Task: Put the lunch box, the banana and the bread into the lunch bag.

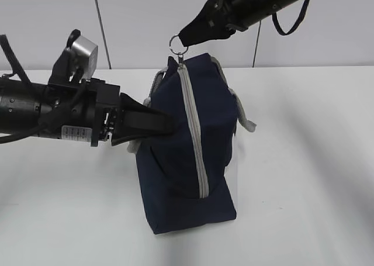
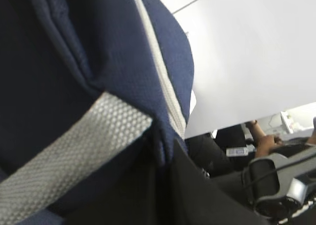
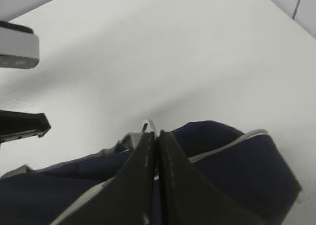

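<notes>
On the white table (image 1: 304, 161), mid-frame in the exterior view, stands the navy lunch bag (image 1: 175, 161), upright w/ its grey zipper strip (image 1: 196, 143) running from the top peak down the near face to just above the base. Zipper looks closed along the visible length. Grey webbing handle (image 1: 242, 117) hangs off the bag's right side, 2nd handle partly seen at the left by the left arm.

Left gripper (image 1: 166, 124) comes in horizontally from the left, fingers together, pinching a fold of navy fabric on the bag's left upper side. Left wrist view confirms: fabric bunched right at the dark fingers (image 2: 197, 195), grey webbing strap (image 2: 74, 151) crossing diagonally just beside the pinch, zipper strip (image 2: 163, 81) running up and away.

Right gripper (image 1: 186, 44) reaches down from the upper right, jaws pressed together at the bag's top peak, where the metal ring pull (image 1: 177, 42) sits. Ring shows just left of the fingertips in the exterior view; right wrist view shows the 2 fingers (image 3: 138, 180) closed tight w/ a sliver of ring (image 3: 149, 126) poking out past the tips, so it's clamped on the pull. Bag (image 3: 227, 165) lies directly below the fingers, table beyond

Lunch box, banana, bread: none visible in any view
</notes>
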